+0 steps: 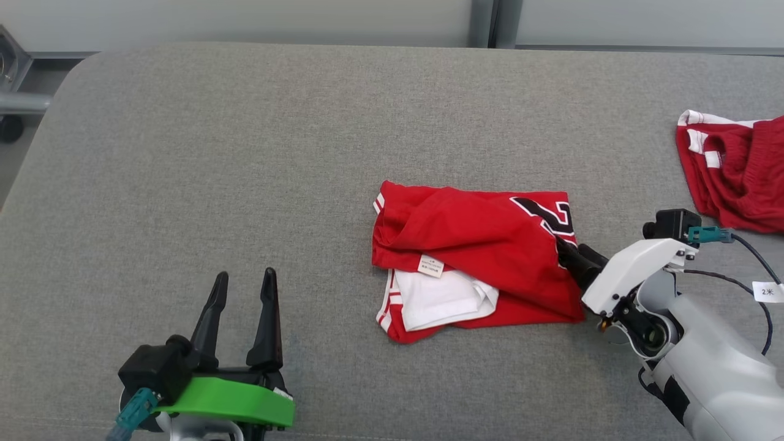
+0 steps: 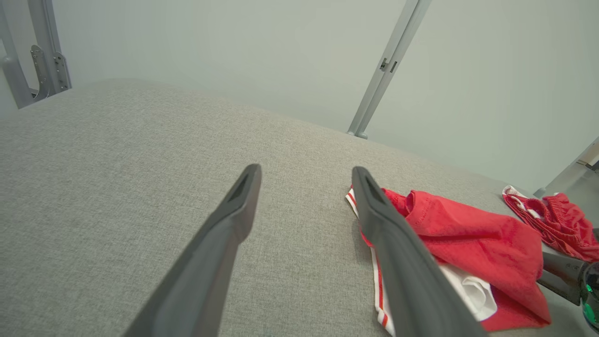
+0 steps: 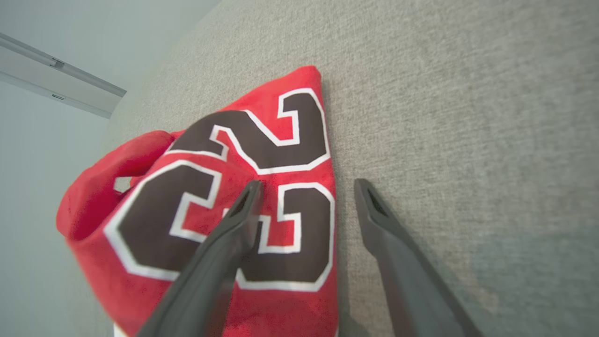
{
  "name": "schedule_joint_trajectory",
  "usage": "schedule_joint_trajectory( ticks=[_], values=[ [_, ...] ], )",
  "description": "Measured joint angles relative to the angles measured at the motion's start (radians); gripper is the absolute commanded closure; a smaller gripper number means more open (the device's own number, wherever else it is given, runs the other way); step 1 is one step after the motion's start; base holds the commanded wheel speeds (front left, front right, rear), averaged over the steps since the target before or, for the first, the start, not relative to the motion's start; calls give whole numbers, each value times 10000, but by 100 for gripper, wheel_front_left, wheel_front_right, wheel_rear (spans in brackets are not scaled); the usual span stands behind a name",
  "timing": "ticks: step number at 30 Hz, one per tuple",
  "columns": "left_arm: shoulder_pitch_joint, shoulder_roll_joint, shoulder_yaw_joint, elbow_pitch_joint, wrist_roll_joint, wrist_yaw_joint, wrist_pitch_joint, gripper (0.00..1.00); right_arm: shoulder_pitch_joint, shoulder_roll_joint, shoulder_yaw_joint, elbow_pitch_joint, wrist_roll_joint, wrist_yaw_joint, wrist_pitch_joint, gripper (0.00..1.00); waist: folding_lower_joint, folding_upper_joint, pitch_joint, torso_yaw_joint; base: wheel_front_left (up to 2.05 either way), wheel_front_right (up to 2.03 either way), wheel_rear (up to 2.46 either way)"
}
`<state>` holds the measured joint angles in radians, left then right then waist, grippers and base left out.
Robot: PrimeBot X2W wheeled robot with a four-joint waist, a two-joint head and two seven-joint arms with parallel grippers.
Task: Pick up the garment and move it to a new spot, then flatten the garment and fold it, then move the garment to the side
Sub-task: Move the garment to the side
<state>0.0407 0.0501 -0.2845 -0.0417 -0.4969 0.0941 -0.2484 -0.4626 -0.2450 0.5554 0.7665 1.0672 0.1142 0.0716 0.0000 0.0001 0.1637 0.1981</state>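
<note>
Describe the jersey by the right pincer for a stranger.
On the grey cushion, look near the middle, at the right pincer. The red jersey lies bunched there; unlike the red garment at the right edge, it shows big black numerals and white lining.

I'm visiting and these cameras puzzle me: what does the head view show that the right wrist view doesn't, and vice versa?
Head view adds: the open left gripper with its green collar, and a second crumpled red garment at the far right. Right wrist view adds: a close look at the big dark, white-edged numerals, one finger over them. Shared: the folded red jersey, the grey fabric surface, and the open right gripper at the jersey's edge.
</note>
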Motion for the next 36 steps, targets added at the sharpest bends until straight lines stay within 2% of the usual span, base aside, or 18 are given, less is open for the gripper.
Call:
schedule_joint_trajectory(
  ticks=[3,4,6,9,10,11,19,28,36],
  values=[
    [-1,2,36,0,0,2,2,0,-12,63,19,-2,82,4,100,0,0,0,30,41,0,0,0],
    [-1,2,40,0,2,4,0,0,-13,73,35,0,82,21,100,3,0,0,36,46,0,0,0],
    [-1,2,50,-2,2,25,2,0,-21,77,63,8,94,88,167,50,0,0,46,52,0,0,0],
    [-1,2,86,-2,81,27,2,0,-61,90,140,27,174,88,316,75,0,0,57,46,0,0,0],
    [-2,2,98,-2,86,27,2,0,-74,104,186,40,174,88,355,93,0,0,60,40,0,0,0],
    [-2,2,107,-2,86,27,2,0,-86,117,226,61,174,88,364,100,0,0,64,33,0,0,0],
    [-7,4,192,27,86,29,12,0,-261,59,378,23,125,88,278,100,0,0,38,-40,0,0,0],
    [1,12,301,226,84,31,12,0,-1168,-953,654,-1185,-320,88,-23,100,0,0,-298,-305,0,0,0],
    [19,12,336,311,73,33,12,0,-1517,-1597,922,-1971,-374,88,94,100,0,0,-652,-647,0,0,0]
  ],
)
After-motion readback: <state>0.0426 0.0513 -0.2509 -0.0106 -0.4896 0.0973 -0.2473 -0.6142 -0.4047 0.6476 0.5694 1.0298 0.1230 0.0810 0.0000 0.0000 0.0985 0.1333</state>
